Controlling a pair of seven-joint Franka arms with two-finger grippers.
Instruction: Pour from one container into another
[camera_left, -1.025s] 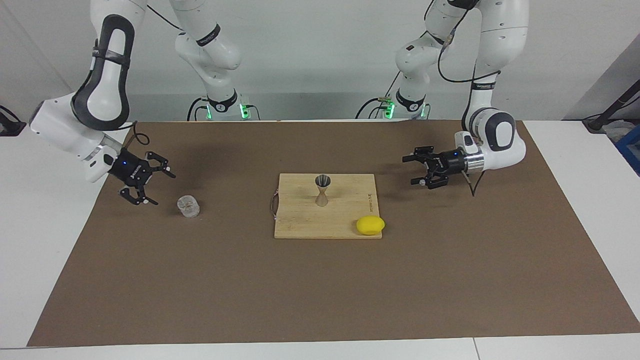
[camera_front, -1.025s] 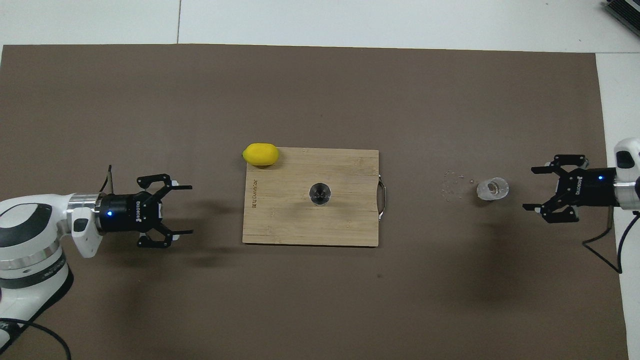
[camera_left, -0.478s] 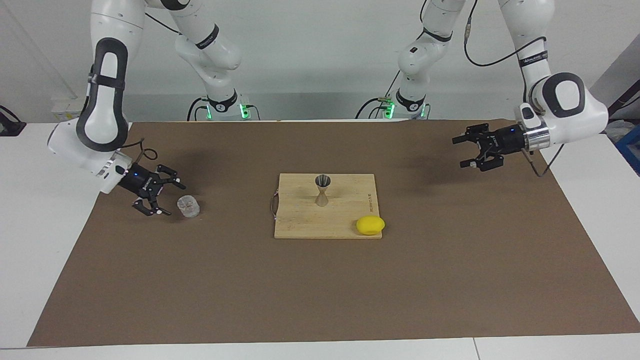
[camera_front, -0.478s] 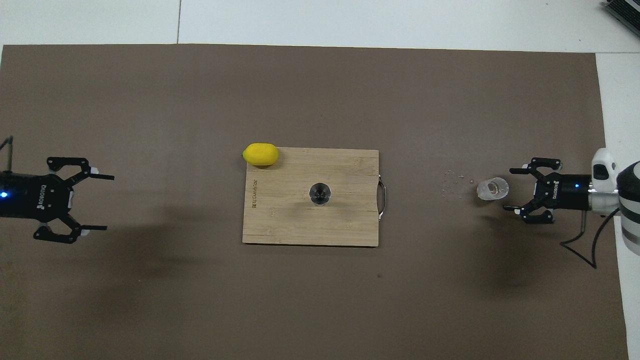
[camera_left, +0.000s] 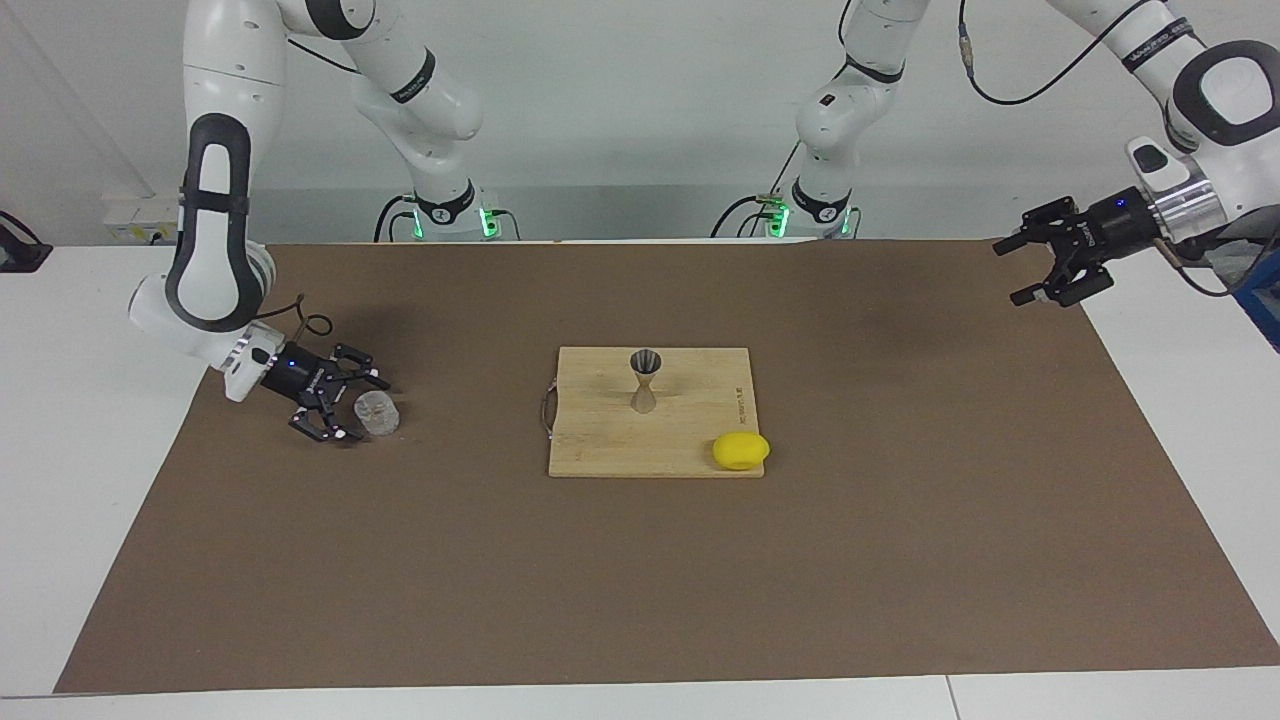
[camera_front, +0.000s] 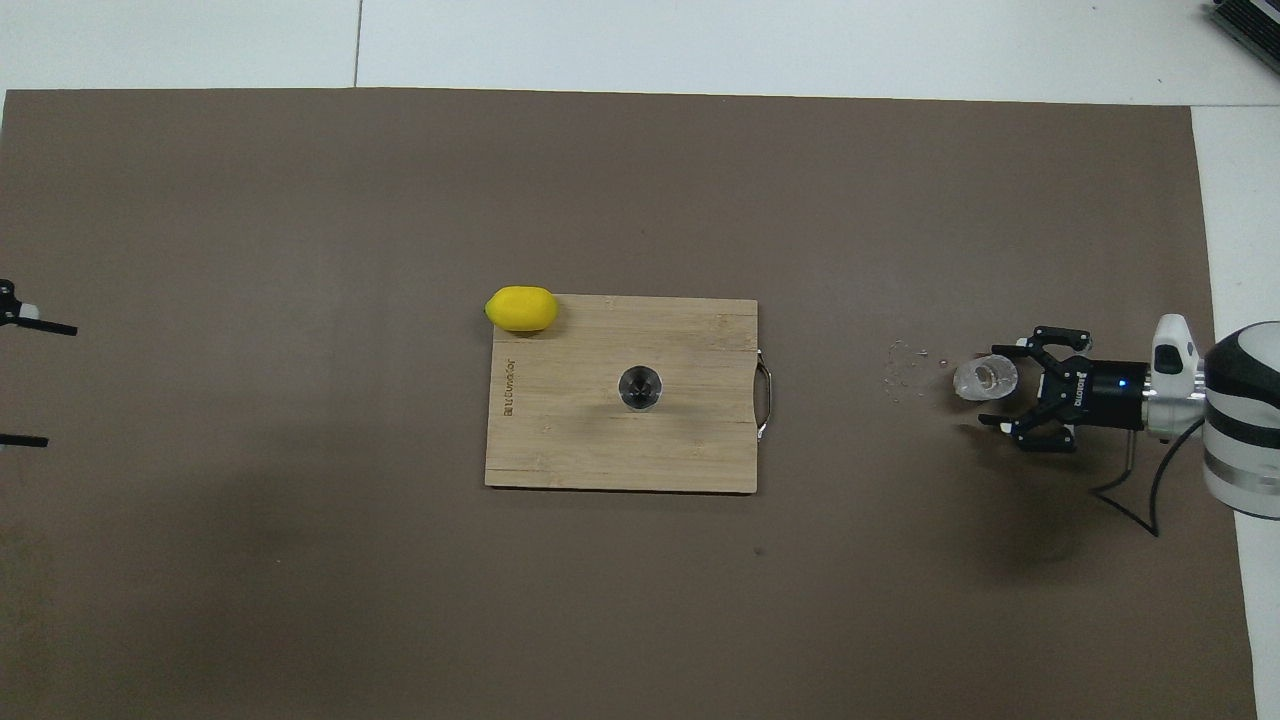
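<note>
Right gripper (camera_left: 352, 407): low over the brown mat (camera_left: 640, 580), fingers spread, straddling the glass cup (camera_left: 377, 413) without clamping it. Glass cup: upright on the mat toward the right arm's end. Jigger (camera_left: 645, 381): upright on the cutting board (camera_left: 600, 440) at centre; lemon (camera_left: 741, 450) at one board corner. Left gripper (camera_left: 1045, 268): raised over the mat's edge, fingers spread, empty.

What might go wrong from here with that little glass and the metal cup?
The right end effector is open beside the glass; an off-centre closing might tip or push it. The jigger stands free on the board with a narrow mouth, so pouring may miss or topple it.
</note>
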